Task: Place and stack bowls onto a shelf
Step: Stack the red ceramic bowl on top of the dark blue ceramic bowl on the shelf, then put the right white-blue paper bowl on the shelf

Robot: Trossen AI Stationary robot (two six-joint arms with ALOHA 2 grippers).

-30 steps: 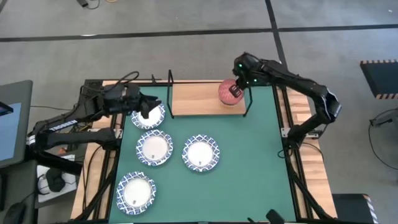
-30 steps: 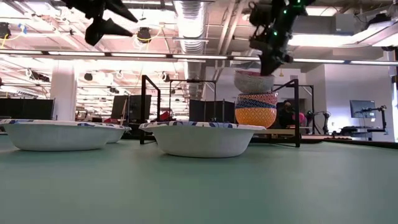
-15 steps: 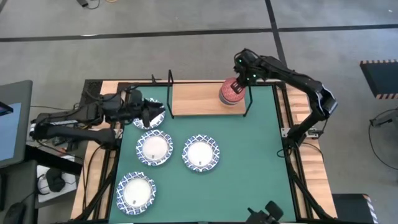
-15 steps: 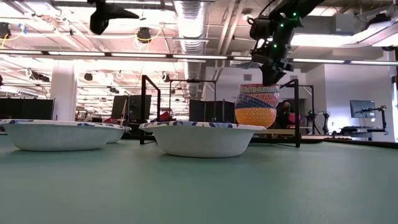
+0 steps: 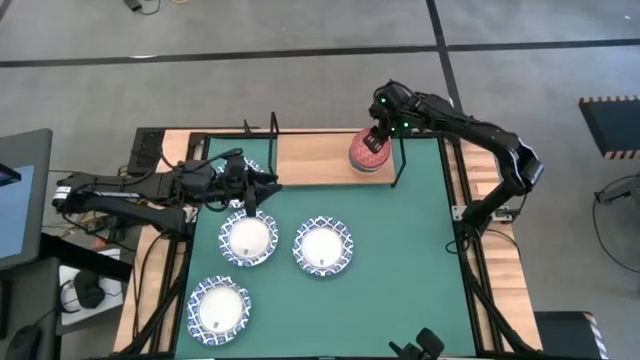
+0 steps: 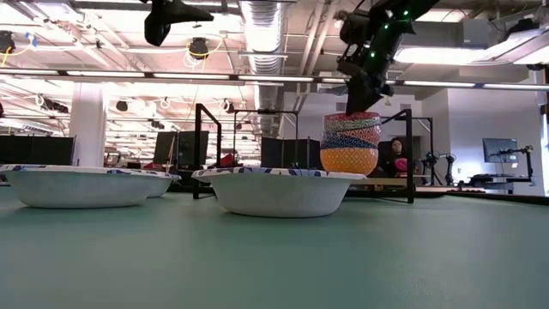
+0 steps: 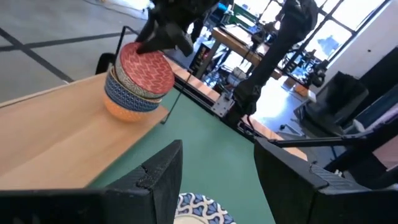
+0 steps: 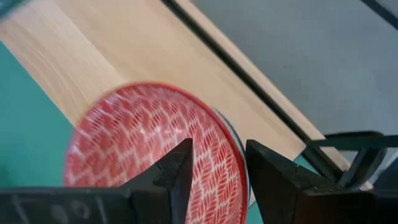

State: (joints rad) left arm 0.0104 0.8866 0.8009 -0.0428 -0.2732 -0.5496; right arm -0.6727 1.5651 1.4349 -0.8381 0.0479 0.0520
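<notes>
Right fingers (image 8: pixel 214 180) spread above red bowl (image 5: pixel 368 150) on stack; lift straight up. Left fingers (image 7: pixel 214 171) spread over white bowl (image 5: pixel 248 240).

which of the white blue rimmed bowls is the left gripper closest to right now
The white bowl nearest the shelf, mostly hidden beneath the left gripper. The other three white bowls lie uncovered farther out on the green mat.

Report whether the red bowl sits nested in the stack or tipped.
Nested: the red bowl sits level atop the stack on the shelf, right gripper open above it.
</notes>
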